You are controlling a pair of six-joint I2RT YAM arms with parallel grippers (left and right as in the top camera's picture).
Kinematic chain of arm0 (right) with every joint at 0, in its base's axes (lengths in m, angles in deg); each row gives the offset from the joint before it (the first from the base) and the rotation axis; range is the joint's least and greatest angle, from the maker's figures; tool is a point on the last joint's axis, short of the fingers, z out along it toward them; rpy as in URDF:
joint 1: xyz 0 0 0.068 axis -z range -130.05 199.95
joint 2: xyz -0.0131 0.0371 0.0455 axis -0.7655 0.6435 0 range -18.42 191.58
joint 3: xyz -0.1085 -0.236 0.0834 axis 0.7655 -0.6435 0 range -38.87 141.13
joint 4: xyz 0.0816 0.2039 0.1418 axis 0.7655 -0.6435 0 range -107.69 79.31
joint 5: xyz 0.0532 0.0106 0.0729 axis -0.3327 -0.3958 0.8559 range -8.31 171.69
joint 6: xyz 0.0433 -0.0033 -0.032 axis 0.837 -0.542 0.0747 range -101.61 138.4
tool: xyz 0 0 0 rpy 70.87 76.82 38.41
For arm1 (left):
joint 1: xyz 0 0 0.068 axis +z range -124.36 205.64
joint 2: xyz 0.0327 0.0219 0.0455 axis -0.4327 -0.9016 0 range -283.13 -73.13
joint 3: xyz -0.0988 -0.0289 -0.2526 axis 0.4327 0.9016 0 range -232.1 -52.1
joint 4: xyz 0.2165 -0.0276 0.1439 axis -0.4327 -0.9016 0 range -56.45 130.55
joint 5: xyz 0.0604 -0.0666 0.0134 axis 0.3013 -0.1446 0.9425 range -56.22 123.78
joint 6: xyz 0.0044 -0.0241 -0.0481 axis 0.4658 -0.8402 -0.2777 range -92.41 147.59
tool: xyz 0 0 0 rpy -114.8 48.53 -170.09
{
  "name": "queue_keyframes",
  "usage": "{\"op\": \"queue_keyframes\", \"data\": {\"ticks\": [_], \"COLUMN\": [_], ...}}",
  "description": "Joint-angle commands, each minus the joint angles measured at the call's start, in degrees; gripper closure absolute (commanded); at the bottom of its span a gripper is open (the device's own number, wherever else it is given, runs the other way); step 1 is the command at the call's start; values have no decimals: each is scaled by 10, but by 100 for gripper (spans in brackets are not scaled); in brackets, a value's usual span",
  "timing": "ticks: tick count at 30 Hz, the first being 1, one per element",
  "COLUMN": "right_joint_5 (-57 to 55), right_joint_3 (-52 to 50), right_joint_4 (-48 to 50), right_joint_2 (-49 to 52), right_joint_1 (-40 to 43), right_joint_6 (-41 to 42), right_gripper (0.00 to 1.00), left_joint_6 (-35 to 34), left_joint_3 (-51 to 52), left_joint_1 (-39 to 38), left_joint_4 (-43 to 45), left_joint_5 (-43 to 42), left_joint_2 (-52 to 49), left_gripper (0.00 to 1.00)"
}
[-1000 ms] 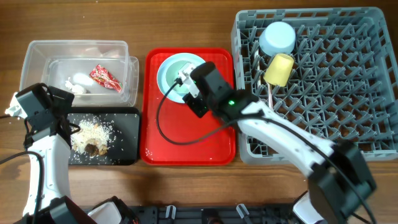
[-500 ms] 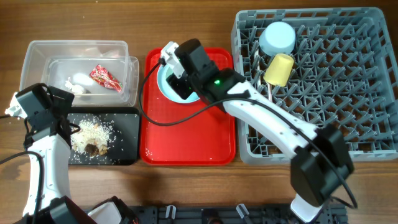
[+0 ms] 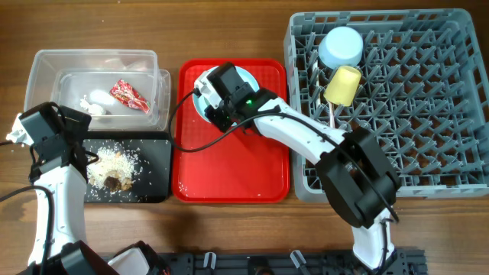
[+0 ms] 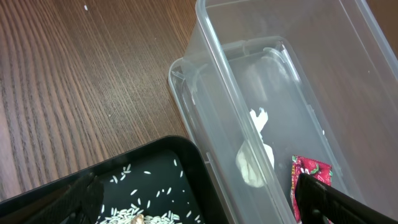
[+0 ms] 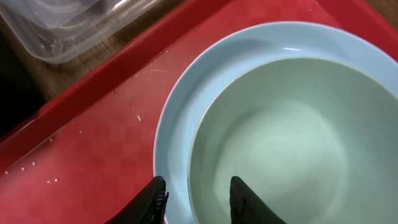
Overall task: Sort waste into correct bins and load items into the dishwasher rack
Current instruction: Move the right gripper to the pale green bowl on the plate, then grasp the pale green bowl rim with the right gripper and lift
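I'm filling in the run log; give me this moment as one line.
right gripper: open, astride pale green bowl rim | bowl on light blue plate on red tray | left gripper: open, empty

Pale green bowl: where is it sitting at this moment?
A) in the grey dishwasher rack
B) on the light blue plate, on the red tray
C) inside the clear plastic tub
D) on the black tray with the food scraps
B: the right wrist view shows the pale green bowl nested on the light blue plate, whose rim rings it, with the red tray underneath.
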Motion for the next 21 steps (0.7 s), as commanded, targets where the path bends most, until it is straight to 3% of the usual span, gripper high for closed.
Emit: {"op": "queue_keyframes", "data": {"ticks": [1, 17, 21], "right_joint_5": [4, -6, -14], "right_joint_3": [6, 6, 8], "right_joint_4": [2, -44, -44], "right_joint_2": [17, 16, 13], "right_joint_1": [0, 0, 0], "right_joint_6": [-8, -7, -4], "right_gripper": [69, 75, 96], "left_joint_6": [9, 9, 9], "left_joint_3": [-6, -6, -6], "left_joint_1": [3, 3, 3], "left_joint_4": [2, 2, 2], "left_joint_5": [3, 3, 3], "left_joint_2": [6, 6, 6], "left_gripper": [0, 0, 0]}}
